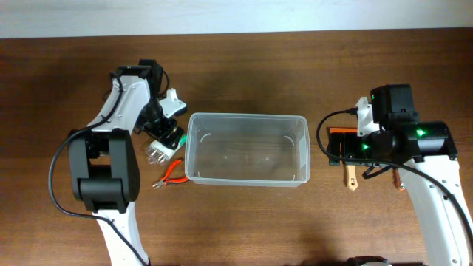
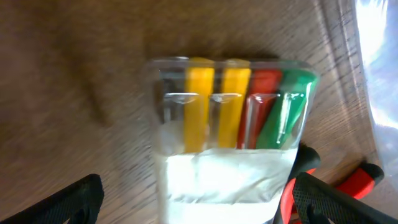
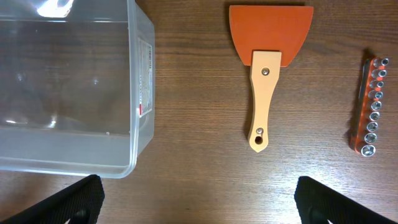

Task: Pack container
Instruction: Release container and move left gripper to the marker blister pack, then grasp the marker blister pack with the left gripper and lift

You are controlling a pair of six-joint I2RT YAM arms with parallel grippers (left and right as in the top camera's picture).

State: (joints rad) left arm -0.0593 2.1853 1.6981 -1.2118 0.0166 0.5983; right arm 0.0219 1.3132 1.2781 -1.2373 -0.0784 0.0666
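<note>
The left claw (image 2: 199, 208) hung with its fingers spread wide over a clear pack of markers (image 2: 230, 112), yellow, red and green, on the table (image 2: 74, 93) beside red-handled pliers (image 2: 357, 180). The right claw (image 3: 202, 202), likewise spread apart, hung above an orange scraper (image 3: 267, 68) and a socket rail (image 3: 372, 106). The container (image 1: 247, 117) stood mid-table between both arms.

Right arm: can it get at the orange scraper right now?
Probably yes. The right tool hangs open just over the scraper, which lies flat on the table, apart from the container on one side and the socket strip on the other. Nothing covers it.
</note>
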